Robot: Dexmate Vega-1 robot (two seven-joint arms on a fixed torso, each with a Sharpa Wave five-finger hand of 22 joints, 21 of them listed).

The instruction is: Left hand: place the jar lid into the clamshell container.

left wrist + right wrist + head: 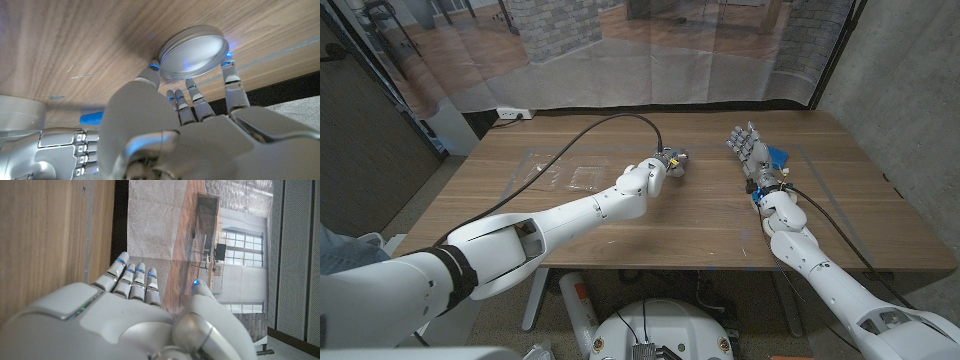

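The round silver jar lid (pixel 192 52) lies on the wooden table (pixel 700 215) near its middle, hidden in the head view by my left hand. My left hand (pixel 655 172) reaches over it. Its thumb (pixel 151 71) touches one side of the rim and a fingertip (pixel 228 64) touches the opposite side, so the lid is pinched between them. The other fingers curl just short of the lid. A faint clear clamshell container (pixel 565 177) lies on the table to the left of the hand. My right hand (pixel 750 148) stands at the right with fingers spread, holding nothing.
A black cable (pixel 570 140) arcs across the table's left half to my left hand. A small blue object (pixel 778 155) lies beside my right hand (pixel 60 145), also seen as a blue patch (pixel 92 118). Plastic sheeting hangs behind the far edge.
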